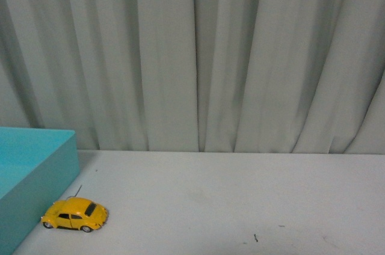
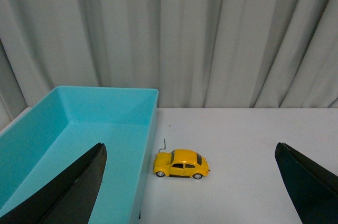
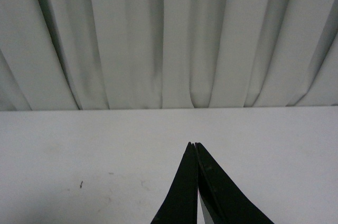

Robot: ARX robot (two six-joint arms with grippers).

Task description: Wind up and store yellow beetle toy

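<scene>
You are at the reach: your left tool [image 2: 190,147], released wide, faces the yellow beetle toy [image 2: 182,163] on the table [image 2: 253,145] ahead, centred between its fingers [image 2: 74,187], just beside the blue box [image 2: 150,129]. Your right tool [image 3: 193,145] is clenched, empty. Next, I judge, advance and grip the body.

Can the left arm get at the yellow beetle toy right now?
Probably yes: the left gripper is open, and the yellow beetle toy stands uncovered on the table ahead of it; only the blue bin close beside it crowds one side.
</scene>
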